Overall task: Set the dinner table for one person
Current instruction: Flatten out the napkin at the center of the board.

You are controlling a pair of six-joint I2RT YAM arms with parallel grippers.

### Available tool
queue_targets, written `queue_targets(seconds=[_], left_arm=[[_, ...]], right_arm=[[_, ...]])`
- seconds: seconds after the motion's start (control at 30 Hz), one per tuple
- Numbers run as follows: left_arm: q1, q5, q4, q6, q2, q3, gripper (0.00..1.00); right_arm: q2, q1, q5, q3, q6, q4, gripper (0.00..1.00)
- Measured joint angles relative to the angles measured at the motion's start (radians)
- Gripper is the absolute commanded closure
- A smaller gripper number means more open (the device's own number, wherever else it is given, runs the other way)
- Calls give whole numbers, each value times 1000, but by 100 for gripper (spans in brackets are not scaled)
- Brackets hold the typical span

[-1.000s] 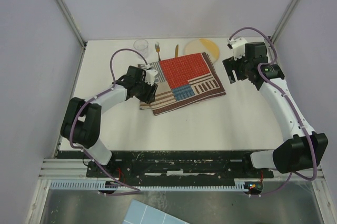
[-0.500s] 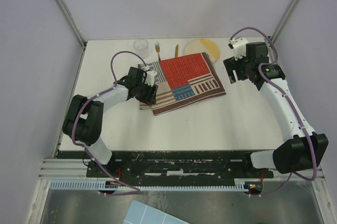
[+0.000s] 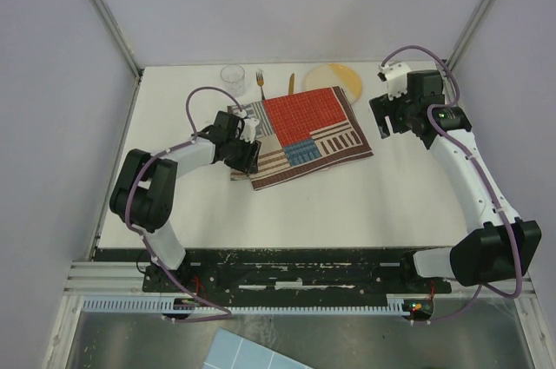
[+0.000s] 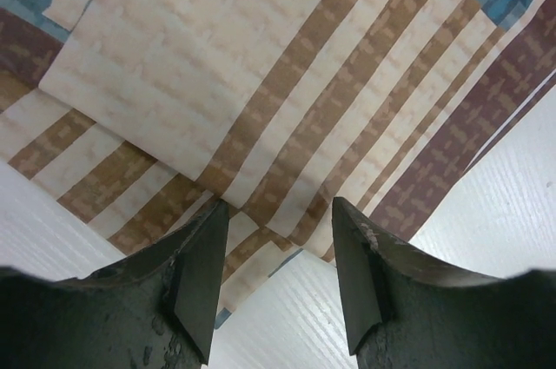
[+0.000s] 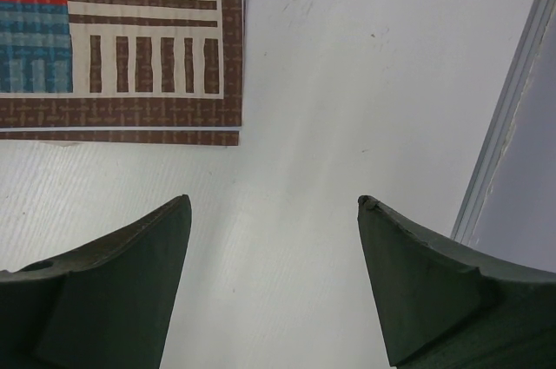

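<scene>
The dinner table (image 3: 347,204) is a large white top with metal-framed edges. A red, blue and beige striped placemat (image 3: 300,135) lies on it, its left part folded over. My left gripper (image 3: 248,150) is open at the placemat's left edge. In the left wrist view its jaws (image 4: 280,204) stand apart, low over the folded beige-striped edge (image 4: 261,82), holding nothing. My right gripper (image 3: 383,117) is open and empty, right of the placemat. In the right wrist view the gripper (image 5: 274,204) is over bare table, with the placemat corner (image 5: 130,48) at upper left.
At the table's far edge stand a clear glass (image 3: 232,75), a fork (image 3: 260,84), a knife (image 3: 292,83) and a yellow plate (image 3: 335,79). The metal table frame (image 5: 504,135) runs close on the right of my right gripper.
My left arm's elbow has swung up and to the right while its gripper stays at the placemat's left edge. The right arm has barely moved.
</scene>
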Motion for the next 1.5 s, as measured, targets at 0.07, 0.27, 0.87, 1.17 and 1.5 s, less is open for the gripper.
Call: queue_targets(seconds=[0.07,0.27,0.87,1.17,1.5], left_arm=[[0,-1,0,-11,10,11,45],[5,-4,1,-19,19,20,55],[7,-35,13,-20,29,20,97],[3,-109,-28,-17,20,51,97],[3,-222,-64,39,-41,111,97]], right_arm=[[0,-2,-2,-4,3,0,14],[-2,-3,-2,-28,7,1,14],[-13,-13,-7,-39,15,6,14],[-17,-15,-7,-56,18,9,14],[-22,-21,-11,-60,19,9,14]])
